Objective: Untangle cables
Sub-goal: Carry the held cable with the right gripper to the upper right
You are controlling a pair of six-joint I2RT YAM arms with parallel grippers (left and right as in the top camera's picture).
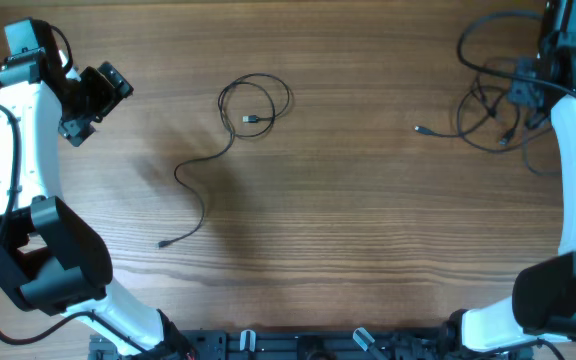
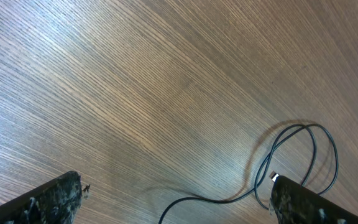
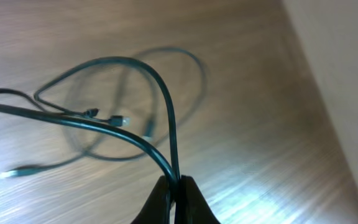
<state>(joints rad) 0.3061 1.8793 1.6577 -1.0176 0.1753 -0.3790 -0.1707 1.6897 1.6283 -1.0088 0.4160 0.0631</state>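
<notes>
Brown wood-grain table (image 1: 368, 230) under soft glare, a pale surface (image 3: 347, 74) beyond its edge.

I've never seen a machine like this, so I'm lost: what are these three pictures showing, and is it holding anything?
It is a robot with two arms at a wooden table. One picture looks down from above; the other two come from a camera on each wrist. The left gripper is open, holding nothing. A single black cable lies loose mid-table. The right gripper is shut on a black cable from the tangle on the robot's right.
</notes>
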